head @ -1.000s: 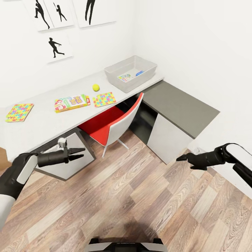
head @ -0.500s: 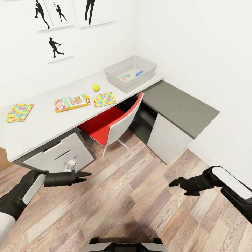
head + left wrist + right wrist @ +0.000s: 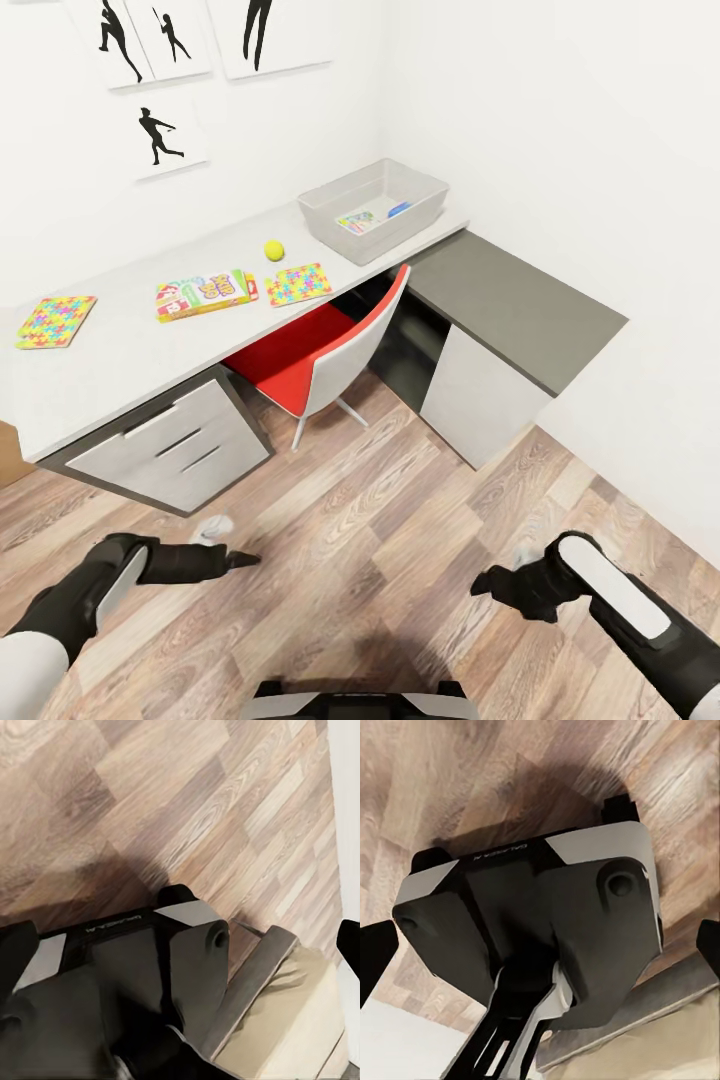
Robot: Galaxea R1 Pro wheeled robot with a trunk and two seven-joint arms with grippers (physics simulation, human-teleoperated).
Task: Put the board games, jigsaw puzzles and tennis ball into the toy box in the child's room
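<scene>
Both tools hang low over the wood floor [image 3: 380, 560], well away from the toys. From the head view, the left tool [image 3: 245, 560] points to the right with its two fingers spread apart, holding nothing. The right tool [image 3: 480, 583] is a dark shape pointing left, and I cannot tell if its fingers are apart or together. In the left wrist view a dark fingertip shows at each side edge, with the robot's base [image 3: 127, 975] and the floor between them. In the right wrist view the fingertips sit far apart at the edges too, over the robot's base [image 3: 532, 915].

Up on the long grey tabletop [image 3: 130, 360] the toys lie in a row. One jigsaw puzzle [image 3: 56, 321] is at the far left end. Next comes the green board game [image 3: 205, 293]. Just beside it lies the second jigsaw puzzle [image 3: 298, 284]. The tennis ball [image 3: 274, 250] sits behind that puzzle, between it and the wall. The toy box [image 3: 420, 215] stands at the corner end of the tabletop. Inside it lie a white game box [image 3: 355, 221] and a small blue game box [image 3: 398, 209].

A red and white chair [image 3: 320, 360] is pushed under the tabletop. White drawers [image 3: 170, 445] sit under the left part. A lower dark grey part [image 3: 515, 300] runs along the right wall. Pictures of dark figures [image 3: 160, 135] hang on the wall.
</scene>
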